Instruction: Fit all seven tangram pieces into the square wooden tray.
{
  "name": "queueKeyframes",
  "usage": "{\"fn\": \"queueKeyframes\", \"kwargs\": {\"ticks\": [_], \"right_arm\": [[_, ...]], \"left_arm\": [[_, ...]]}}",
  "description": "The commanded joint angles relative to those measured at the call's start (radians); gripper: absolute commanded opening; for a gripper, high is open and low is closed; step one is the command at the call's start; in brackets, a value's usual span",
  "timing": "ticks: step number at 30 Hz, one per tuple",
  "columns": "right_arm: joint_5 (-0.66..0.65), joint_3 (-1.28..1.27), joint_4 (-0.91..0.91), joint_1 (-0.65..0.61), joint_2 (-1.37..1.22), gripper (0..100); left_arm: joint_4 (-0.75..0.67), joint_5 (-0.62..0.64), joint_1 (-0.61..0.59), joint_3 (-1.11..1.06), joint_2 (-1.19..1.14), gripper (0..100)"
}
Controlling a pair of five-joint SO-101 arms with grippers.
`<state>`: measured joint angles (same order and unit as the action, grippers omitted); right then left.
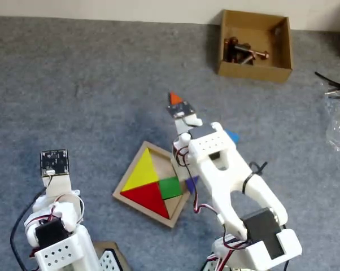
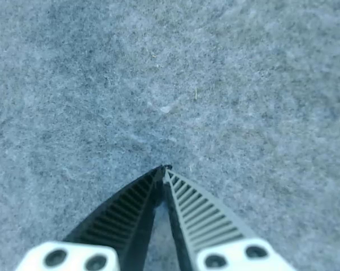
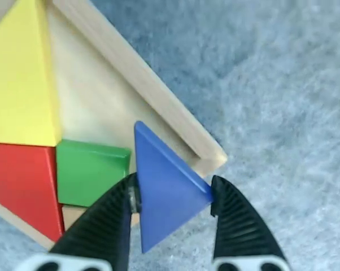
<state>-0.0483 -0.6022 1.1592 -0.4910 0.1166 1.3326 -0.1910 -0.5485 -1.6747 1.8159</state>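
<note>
Right fingers (image 3: 232,217) are gripping the blue triangle (image 3: 167,189) at the tray's (image 3: 130,73) corner, long edge facing the green square (image 3: 91,172). Left fingers (image 2: 127,212) are hovering clenched.

You're set up at what looks like a hobby robotics bench: grey felt tabletop (image 1: 74,73), a cardboard box (image 1: 252,72) of copper-coloured metal bits (image 1: 243,52) at 1 o'clock, and loose black cables (image 1: 331,84) and a clear plastic bag (image 1: 339,132) at 3 o'clock.

L gripper (image 2: 165,169) fingertips touching, closed w/ nothing between, over grey carpet (image 2: 158,73).
</note>
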Motion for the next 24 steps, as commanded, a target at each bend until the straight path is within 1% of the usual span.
{"fn": "queueKeyframes", "kwargs": {"ticks": [1,7,12,15,18,24], "right_arm": [[0.011,0.007,-0.018,-0.012,0.056,5.9],[0.009,0.005,-0.018,-0.019,0.058,5.9],[0.014,0.001,-0.076,-0.091,0.061,5.9],[0.025,0.001,-0.079,-0.087,0.059,5.9],[0.091,0.001,-0.079,-0.051,0.064,5.9],[0.117,0.001,-0.079,-0.035,0.056,5.9]], "left_arm": [[0.005,0.009,0.015,-0.021,0.005,1],[0.005,0.009,0.015,-0.021,0.005,1],[0.005,0.009,0.015,-0.021,0.005,1],[0.005,0.009,0.015,-0.021,0.005,1],[0.005,0.009,0.015,-0.021,0.005,1],[0.005,0.009,0.015,-0.021,0.005,1]]}}
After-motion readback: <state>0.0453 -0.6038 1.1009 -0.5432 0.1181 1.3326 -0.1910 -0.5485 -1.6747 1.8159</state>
